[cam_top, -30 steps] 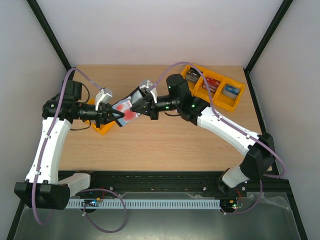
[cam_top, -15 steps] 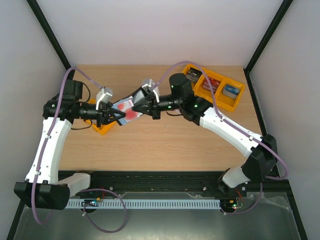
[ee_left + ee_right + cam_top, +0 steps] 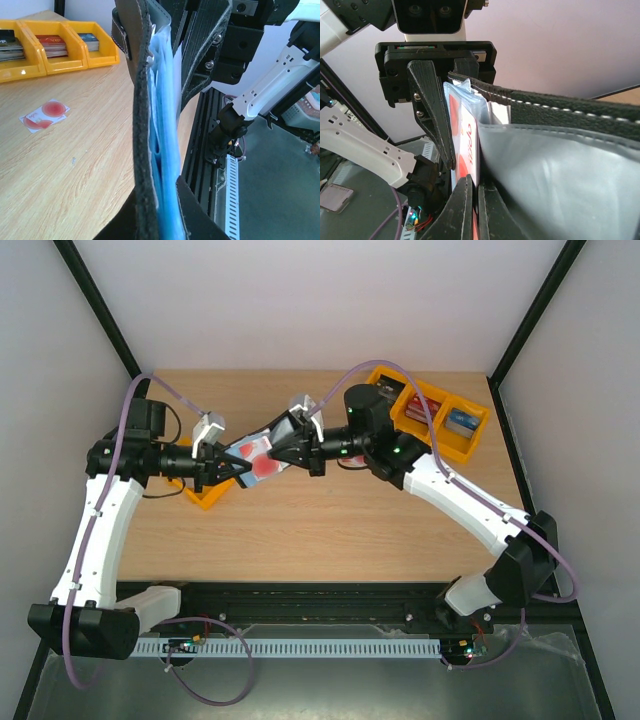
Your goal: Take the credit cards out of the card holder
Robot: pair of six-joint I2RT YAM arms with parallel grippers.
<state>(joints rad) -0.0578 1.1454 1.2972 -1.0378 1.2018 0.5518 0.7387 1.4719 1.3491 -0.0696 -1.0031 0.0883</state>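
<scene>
Left gripper (image 3: 160,217) is being shown clenched on the near end of the card holder (image 3: 140,100), with the black cover and blue pockets being pressed together. The right gripper (image 3: 475,202) is being shown pinched shut on the edge of a credit card (image 3: 466,145) sitting in a clear pocket at the holder's other end. The holder is being carried in the air between the two arms, above the left middle of the table (image 3: 90,165), opened out. Its long axis is being stretched from one gripper to the other, running across the table and slanting a little toward the far side at the right-hand end. The card appears to be lying across that same line, its free edge pointing at the right gripper. The holder is being judged soft and floppy, best gripped by its stitched cover. The card is being judged light, thin, stiff and slick, and likely to cling to the pocket plastic, so it is best taken by the exposed edge and drawn straight out along the pocket. Beyond, a second card (image 3: 45,114) is lying loose on the wood, apart from the holder, and farther off yellow trays (image 3: 75,64) are holding thick card stacks (image 3: 52,46)
</scene>
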